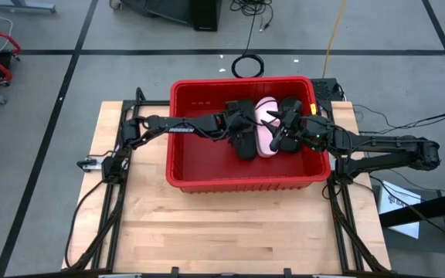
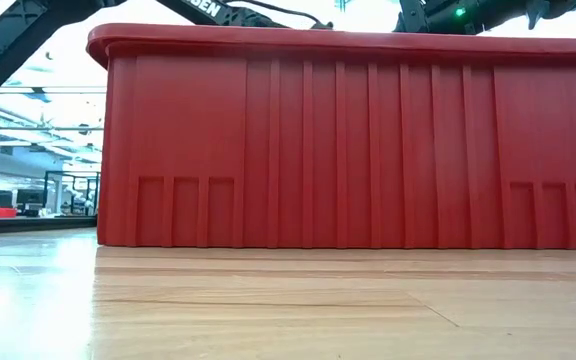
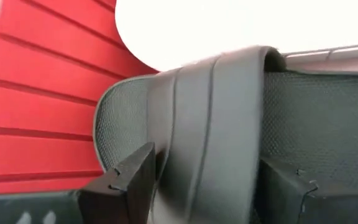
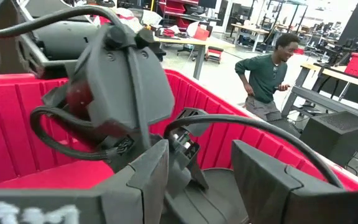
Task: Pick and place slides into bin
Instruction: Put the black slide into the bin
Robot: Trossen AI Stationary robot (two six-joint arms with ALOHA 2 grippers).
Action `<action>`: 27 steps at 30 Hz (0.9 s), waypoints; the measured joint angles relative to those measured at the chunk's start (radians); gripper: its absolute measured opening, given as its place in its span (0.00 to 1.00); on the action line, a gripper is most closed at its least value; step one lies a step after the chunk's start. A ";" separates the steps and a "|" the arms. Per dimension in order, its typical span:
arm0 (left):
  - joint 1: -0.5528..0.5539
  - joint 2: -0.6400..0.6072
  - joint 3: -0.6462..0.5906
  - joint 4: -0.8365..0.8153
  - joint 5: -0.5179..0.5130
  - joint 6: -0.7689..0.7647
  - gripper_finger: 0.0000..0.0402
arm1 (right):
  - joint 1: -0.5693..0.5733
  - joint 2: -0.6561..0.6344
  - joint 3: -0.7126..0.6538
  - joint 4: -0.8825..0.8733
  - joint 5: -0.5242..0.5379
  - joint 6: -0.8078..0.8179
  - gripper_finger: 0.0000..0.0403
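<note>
One red bin (image 1: 207,166) sits on the wooden table (image 1: 207,232), and both arms reach into it from opposite sides. From above, the slides lie bunched in the right half of the bin: one pale pink slide (image 1: 265,123) shows plainly, with black slides (image 1: 246,145) crowded on either side of it, but the arms cover so much that the black ones cannot be counted. The pink slide's long axis runs from the bin's far wall toward its near wall; which end is the toe cannot be told. The left gripper (image 3: 207,186) hangs low over a black slide (image 3: 216,124), its fingers (image 3: 126,180) closed on either side of the strap and pressing it, so it holds the slide. The right gripper (image 4: 197,180) is over the right part of the bin, just beside the left one, its fingers well apart and empty. In the room beyond the table one person (image 4: 267,78) stands.
</note>
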 joint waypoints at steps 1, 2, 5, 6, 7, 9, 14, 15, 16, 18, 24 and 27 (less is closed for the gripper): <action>-0.004 0.000 0.000 0.002 -0.004 0.000 0.55 | 0.000 0.000 0.000 0.000 0.000 0.000 0.41; -0.006 0.000 0.000 0.003 -0.004 0.000 0.55 | 0.000 0.000 0.000 0.000 0.000 0.000 0.41; -0.012 0.000 0.000 0.002 -0.004 -0.001 0.55 | 0.000 0.000 0.000 0.000 0.000 0.004 0.41; -0.014 0.000 0.000 0.002 -0.007 -0.001 0.55 | 0.000 0.000 0.000 0.000 0.000 0.004 0.41; -0.017 0.000 0.000 0.005 -0.016 0.000 0.54 | 0.000 0.000 0.000 0.000 0.000 0.004 0.41; -0.024 0.000 0.000 0.012 -0.047 0.008 0.54 | 0.000 0.000 0.000 -0.002 0.000 0.004 0.41; -0.037 -0.003 0.000 0.012 -0.057 0.009 0.54 | 0.000 0.000 0.000 -0.015 0.000 0.015 0.41; -0.040 -0.004 0.000 0.012 -0.055 0.008 0.54 | 0.000 0.000 0.000 -0.019 0.000 0.021 0.41; -0.044 -0.004 0.000 0.012 -0.056 0.008 0.54 | 0.000 0.000 0.000 -0.024 0.000 0.022 0.41; -0.055 -0.004 0.000 0.012 -0.058 0.008 0.54 | 0.000 0.000 0.000 -0.030 0.000 0.023 0.41; -0.075 -0.004 0.000 0.012 -0.065 0.003 0.54 | 0.000 0.000 0.000 -0.031 -0.003 0.023 0.41; -0.081 -0.009 -0.001 0.007 -0.072 0.003 0.54 | 0.000 0.000 0.000 -0.035 -0.004 0.023 0.41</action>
